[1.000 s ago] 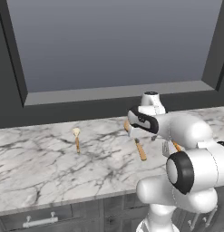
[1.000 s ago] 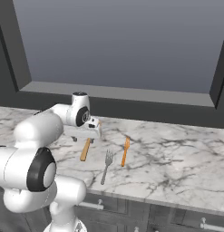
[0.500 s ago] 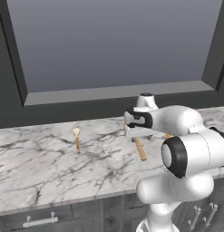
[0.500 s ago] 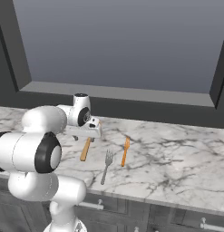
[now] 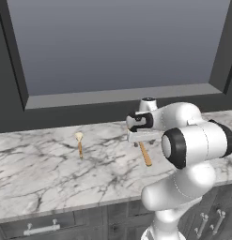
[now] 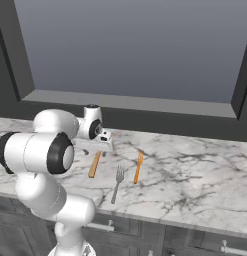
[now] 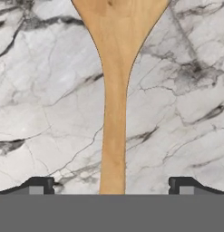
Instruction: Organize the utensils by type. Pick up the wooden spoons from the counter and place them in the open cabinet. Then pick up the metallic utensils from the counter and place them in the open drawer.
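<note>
The long tan wooden spoon (image 7: pixel 114 113) lies on the white marble counter (image 7: pixel 50 90), its handle running straight down between my fingertips (image 7: pixel 41 185). My gripper (image 7: pixel 111 186) is open and straddles that handle from above without touching it. From the base, the gripper (image 5: pixel 142 139) hangs low over the spoon handle (image 5: pixel 145 154). A shorter wooden spoon (image 5: pixel 80 143) with a pale bowl lies to the left. Right of the big spoon (image 6: pixel 94 165) lie the silver fork (image 6: pixel 116 182) and the orange-handled utensil (image 6: pixel 138 166). The cabinet and drawer are below the counter.
A dark window frame and sill (image 5: pixel 117 96) run along the back of the counter (image 5: pixel 42 173). Below the front edge are dark drawer fronts with short silver handles (image 5: pixel 40 228). My own arm's elbow (image 5: pixel 197 143) bulks over the counter's right part.
The hand has come down and a little left over the big spoon's handle, and the elbow has swung forward. The jaws stay wide. No utensil has moved.
</note>
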Motion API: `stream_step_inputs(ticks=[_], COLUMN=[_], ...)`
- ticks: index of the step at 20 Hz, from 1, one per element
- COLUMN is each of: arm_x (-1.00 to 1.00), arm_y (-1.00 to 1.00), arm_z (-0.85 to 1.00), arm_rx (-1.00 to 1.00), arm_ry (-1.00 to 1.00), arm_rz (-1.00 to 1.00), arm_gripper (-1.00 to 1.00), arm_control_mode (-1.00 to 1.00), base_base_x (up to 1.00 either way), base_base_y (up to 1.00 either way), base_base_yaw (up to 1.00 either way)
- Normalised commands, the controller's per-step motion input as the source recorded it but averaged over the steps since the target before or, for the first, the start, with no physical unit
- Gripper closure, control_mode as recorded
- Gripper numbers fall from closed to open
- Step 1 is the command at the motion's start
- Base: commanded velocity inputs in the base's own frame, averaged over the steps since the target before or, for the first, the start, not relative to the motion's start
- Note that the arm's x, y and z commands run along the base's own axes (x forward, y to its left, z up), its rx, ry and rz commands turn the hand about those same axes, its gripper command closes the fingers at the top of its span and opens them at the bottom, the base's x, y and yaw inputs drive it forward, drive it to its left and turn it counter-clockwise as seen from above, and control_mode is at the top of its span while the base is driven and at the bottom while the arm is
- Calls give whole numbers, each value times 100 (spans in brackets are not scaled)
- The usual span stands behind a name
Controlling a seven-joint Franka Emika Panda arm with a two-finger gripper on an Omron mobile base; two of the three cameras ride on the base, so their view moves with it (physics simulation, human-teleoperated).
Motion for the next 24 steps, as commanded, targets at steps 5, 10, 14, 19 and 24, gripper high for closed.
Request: stream_step_inputs(ticks=[5, 10, 14, 19, 24], arm_x=[14, 14, 5, 3, -5], arm_y=[0, 0, 0, 0, 0], arm_z=[-29, -28, -24, -20, -3], arm_rx=[0, 0, 0, 0, 0], arm_ry=[0, 0, 0, 0, 0], arm_rz=[0, 0, 0, 0, 0], arm_gripper=[-100, -100, -100, -100, 100], arm_control_mode=[-100, -100, -100, -100, -100], base_base_x=[0, 0, 0, 0, 0], base_base_y=[0, 0, 0, 0, 0], base_base_yaw=[0, 0, 0, 0, 0])
